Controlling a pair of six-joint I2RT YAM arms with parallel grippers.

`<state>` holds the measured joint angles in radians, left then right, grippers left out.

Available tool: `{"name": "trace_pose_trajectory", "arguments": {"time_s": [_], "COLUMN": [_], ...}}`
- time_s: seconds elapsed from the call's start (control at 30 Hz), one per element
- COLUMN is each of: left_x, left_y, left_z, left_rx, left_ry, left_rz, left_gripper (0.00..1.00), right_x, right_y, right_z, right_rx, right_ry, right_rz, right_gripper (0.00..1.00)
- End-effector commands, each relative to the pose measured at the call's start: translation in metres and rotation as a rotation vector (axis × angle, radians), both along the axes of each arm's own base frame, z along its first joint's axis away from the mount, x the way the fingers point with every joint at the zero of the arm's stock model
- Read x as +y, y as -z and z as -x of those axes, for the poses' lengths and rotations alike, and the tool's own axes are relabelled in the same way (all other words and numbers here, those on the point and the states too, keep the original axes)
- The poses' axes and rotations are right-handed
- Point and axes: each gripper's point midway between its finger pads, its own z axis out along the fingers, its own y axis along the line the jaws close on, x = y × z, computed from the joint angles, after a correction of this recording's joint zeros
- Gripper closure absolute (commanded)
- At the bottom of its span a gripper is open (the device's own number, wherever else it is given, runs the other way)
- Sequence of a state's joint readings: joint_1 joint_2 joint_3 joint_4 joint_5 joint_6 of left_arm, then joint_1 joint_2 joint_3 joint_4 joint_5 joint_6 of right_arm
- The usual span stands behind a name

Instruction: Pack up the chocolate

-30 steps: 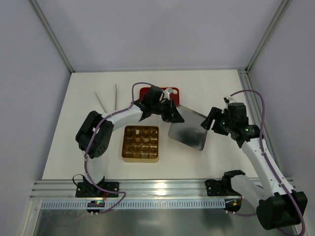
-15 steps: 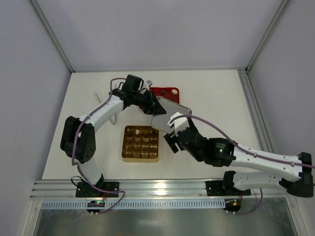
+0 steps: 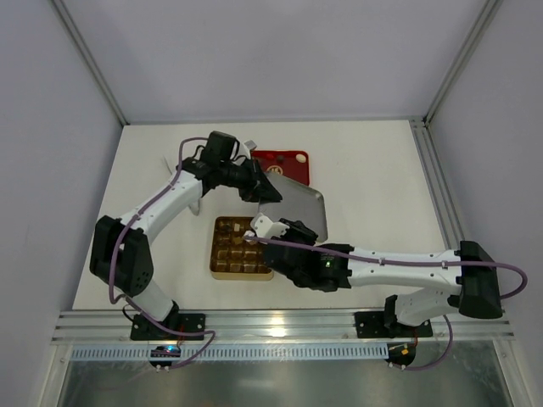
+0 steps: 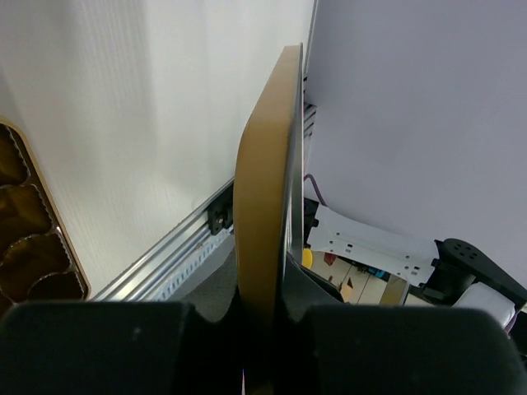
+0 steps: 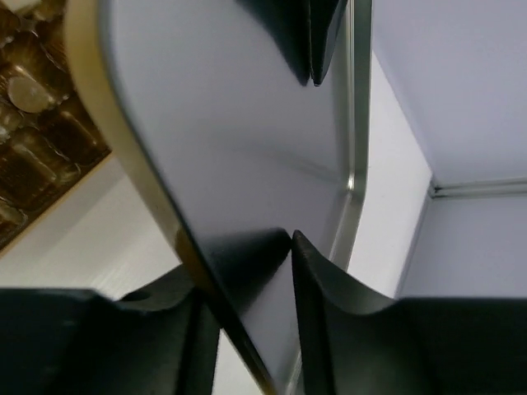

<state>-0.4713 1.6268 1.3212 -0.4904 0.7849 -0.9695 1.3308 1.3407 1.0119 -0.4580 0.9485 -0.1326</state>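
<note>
Top external view: the chocolate (image 3: 242, 246) sits in the cells of the gold box (image 3: 214, 254) near the tabletop's near edge, while the left claw (image 3: 267, 193) clamps and the right claw (image 3: 270, 227) closes on the tilted lid (image 3: 301, 208) just beside it, so closing the box appears to be what is left.

I can read no writing anywhere; the emblem (image 3: 274, 170) on the red tray (image 3: 293, 158) is too small

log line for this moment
left gripper: shut on lid | right gripper: closing on lid | lid: tilted near gold box | gold box: open
</note>
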Motion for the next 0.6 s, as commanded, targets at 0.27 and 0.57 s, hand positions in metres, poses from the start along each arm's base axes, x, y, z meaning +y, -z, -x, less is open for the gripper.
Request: {"name": "trace_pose_trajectory", "arguments": {"time_s": [0.27,0.57], "left_x": [0.015,0.104], "left_y": [-0.037,-0.072], "left_z": [0.007,-0.058], "left_rx": [-0.165,-0.382], "left_ry": [0.027,-0.289], "left_rz": [0.025,-0.108], "left_gripper": [0.19,0.17], "right_x": [0.000,-0.020], "right_y": [-0.056,-0.064], "right_z": [-0.012,0.007], "right_rx": [-0.118,0.072], "right_ry": [0.073,0.074], "right_rz": [-0.073,-0.285], "right_gripper": [0.96,0.96]}}
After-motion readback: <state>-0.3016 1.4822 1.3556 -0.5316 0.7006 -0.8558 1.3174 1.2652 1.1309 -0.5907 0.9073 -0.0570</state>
